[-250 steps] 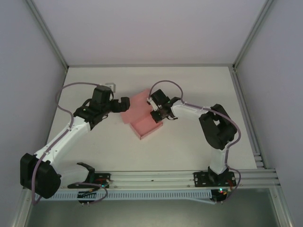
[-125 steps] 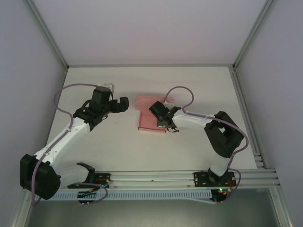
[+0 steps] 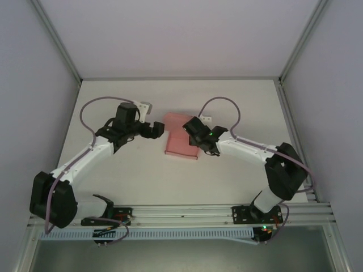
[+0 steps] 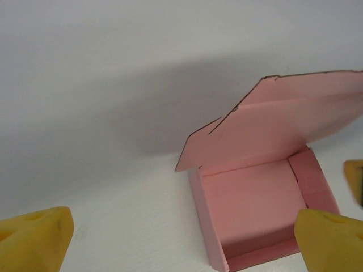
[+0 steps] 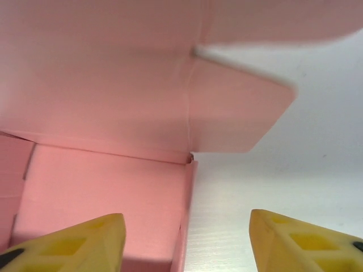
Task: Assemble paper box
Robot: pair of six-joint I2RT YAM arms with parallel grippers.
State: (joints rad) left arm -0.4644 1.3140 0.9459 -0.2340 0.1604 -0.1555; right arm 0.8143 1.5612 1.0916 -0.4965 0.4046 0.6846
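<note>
The pink paper box [image 3: 177, 145] lies mid-table as a shallow open tray, its lid [image 3: 173, 121] standing up at the back. In the left wrist view the tray [image 4: 255, 198] sits low and right, with the lid [image 4: 283, 113] leaning over it. My left gripper [image 3: 161, 129] is open just left of the box, one yellow fingertip [image 4: 37, 238] over bare table and the other [image 4: 329, 238] at the tray's right end. My right gripper [image 3: 195, 146] is open and straddles the box's right wall [image 5: 186, 226], one fingertip [image 5: 68, 243] over the tray floor and the other outside. A rounded lid flap [image 5: 238, 113] hangs above.
The white table [image 3: 238, 107] is fenced by grey side walls and aluminium posts. A rail [image 3: 187, 212] with the arm bases runs along the near edge. Free table surface lies behind the box and to both sides.
The box has turned from a diagonal lie to square with the table. My right arm stretched out higher over its right side. My left gripper moved right, close to the box.
</note>
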